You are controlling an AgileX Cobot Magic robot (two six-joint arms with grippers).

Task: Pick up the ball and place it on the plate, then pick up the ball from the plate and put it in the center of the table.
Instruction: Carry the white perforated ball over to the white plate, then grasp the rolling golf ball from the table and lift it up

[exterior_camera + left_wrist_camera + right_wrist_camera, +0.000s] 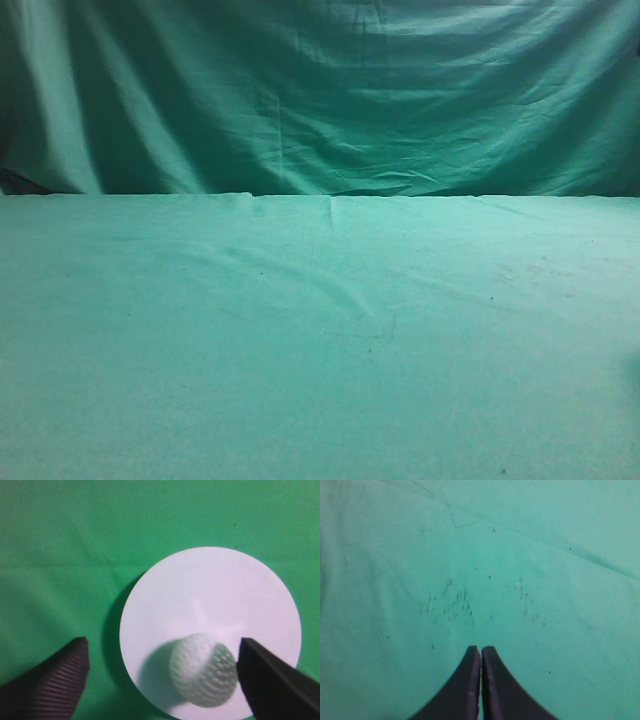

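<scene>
My left gripper (162,672) jaws spread wide w/ the ball (203,670) between, nearer rt jaw, room on left. Plate (210,595) under it; table (55,560) bare around.

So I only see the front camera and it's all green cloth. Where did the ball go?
Observer: The ball sits on a white plate, seen in the left wrist view.
Operator: Is a claw grabbing it?
Observer: No. The left claw is open, with one finger on each side of the ball.
Operator: And the other claw?
Observer: The right claw is shut, with only bare green table under it.
</scene>
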